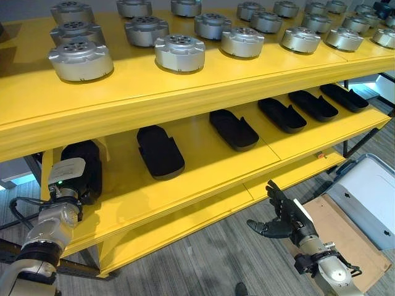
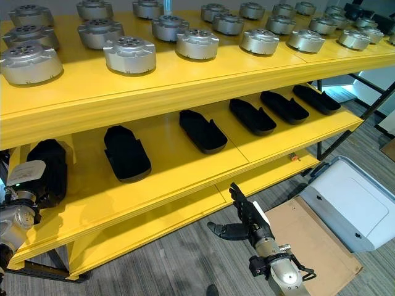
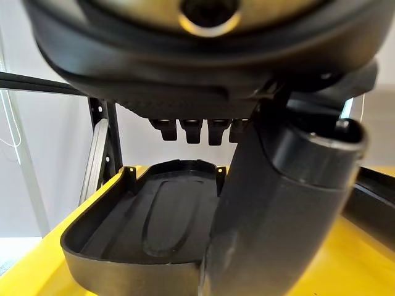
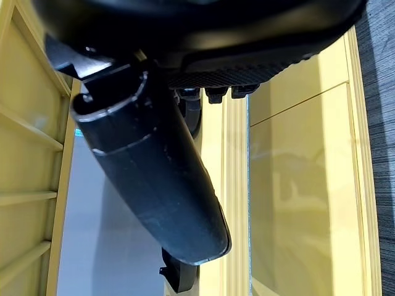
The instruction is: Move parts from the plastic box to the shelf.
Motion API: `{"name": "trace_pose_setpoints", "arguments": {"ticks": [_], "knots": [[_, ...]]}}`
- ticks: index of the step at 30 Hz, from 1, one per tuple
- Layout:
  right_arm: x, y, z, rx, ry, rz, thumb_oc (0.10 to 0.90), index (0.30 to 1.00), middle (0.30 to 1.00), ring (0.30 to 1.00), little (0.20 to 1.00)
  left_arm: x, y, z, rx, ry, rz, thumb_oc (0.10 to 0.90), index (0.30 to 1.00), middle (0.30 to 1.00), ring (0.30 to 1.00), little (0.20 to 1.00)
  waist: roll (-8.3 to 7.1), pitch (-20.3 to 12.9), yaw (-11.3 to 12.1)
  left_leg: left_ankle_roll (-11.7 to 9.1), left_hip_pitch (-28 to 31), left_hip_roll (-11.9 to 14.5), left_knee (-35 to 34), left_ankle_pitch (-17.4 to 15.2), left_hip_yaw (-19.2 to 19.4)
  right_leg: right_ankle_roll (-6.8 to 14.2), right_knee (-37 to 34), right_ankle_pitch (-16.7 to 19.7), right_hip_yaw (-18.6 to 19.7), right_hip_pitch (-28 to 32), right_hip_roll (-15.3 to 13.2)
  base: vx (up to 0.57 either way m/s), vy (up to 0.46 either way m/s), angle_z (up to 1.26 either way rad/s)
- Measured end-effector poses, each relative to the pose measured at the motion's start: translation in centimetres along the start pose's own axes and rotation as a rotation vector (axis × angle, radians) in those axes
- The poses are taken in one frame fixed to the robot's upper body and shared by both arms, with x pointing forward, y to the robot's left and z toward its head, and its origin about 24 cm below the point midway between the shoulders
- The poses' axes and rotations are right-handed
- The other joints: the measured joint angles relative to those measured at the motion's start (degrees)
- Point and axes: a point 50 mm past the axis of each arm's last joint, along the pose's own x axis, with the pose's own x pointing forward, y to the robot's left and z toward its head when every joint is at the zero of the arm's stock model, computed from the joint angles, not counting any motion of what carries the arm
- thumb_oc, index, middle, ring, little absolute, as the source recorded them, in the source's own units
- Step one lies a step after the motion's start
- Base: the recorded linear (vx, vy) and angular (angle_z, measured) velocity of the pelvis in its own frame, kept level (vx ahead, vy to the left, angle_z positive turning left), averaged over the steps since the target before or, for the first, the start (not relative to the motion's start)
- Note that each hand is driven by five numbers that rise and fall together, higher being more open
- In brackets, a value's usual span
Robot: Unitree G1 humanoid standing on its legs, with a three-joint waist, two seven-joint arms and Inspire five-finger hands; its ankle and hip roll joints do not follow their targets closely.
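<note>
My left hand (image 1: pixel 66 174) reaches into the left end of the yellow shelf's (image 1: pixel 203 169) middle level. A black tray-shaped part (image 3: pixel 154 216) lies flat on the shelf under it. The fingers (image 3: pixel 200 131) stretch out above the part and the thumb (image 3: pixel 278 203) stands beside its near edge. My right hand (image 1: pixel 287 221) hangs open in the air in front of the shelf's lowest level, holding nothing. The pale grey plastic box (image 1: pixel 370 197) sits on the floor at the right, and its contents cannot be seen.
Several more black tray parts (image 1: pixel 159 151) lie in a row along the middle level. Several round silver parts (image 1: pixel 179 51) stand on the top level. A brown cardboard sheet (image 1: pixel 345 246) lies on the carpet beside the box.
</note>
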Motion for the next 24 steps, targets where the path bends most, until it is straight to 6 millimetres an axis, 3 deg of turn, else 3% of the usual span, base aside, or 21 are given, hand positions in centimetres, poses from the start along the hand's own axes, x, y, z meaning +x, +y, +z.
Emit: {"name": "trace_pose_setpoints", "arguments": {"ticks": [24], "knots": [[-0.30,-0.20,-0.31,0.003,0.019,-0.013,0.900,1.000,1.000,1.000,1.000,-0.02,-0.34,0.22,0.004,-0.004,-0.022,0.900,1.000,1.000,1.000,1.000,0.64,0.4,-1.7,0.0,0.1,0.0,0.0,0.0,0.6,0.0,0.0,0.0,1.0,-0.4,0.0,0.00,-0.001,-0.01]]}}
